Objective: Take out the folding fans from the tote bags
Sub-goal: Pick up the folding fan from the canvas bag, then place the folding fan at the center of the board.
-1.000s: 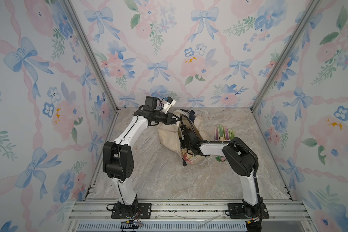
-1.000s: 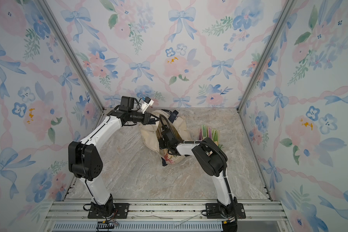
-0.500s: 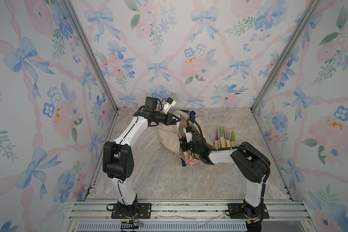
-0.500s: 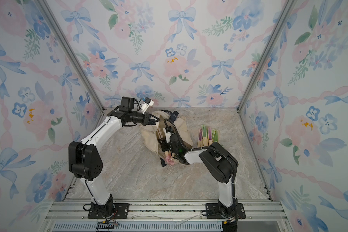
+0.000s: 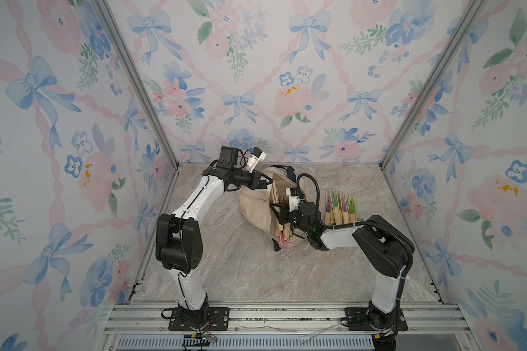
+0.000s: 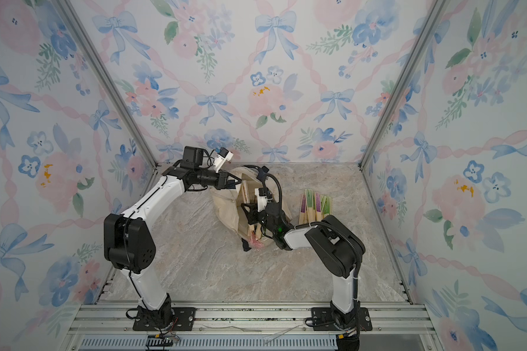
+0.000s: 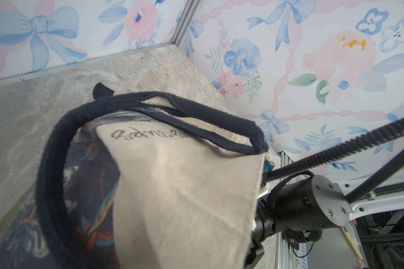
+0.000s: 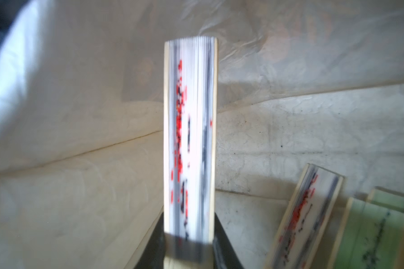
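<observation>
Cream tote (image 5: 254, 209) slumped, fans (image 8: 189, 139) inside; green-purple fans (image 5: 341, 206) in row beside.

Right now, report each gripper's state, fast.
Left gripper: closed on the tote bag, holding its edge up.
Right gripper: closed on a folding fan, white with red print.

The marbled tabletop (image 5: 241, 267) carries the tote bag (image 5: 254, 206) and loose folding fans (image 5: 341, 206).

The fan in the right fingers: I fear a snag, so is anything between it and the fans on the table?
Nothing solid shows. The left fingers hold the tote bag's upper side lifted, so the held fan faces an open mouth toward the pile of fans; only the bag's lower edge lies under that path.
</observation>
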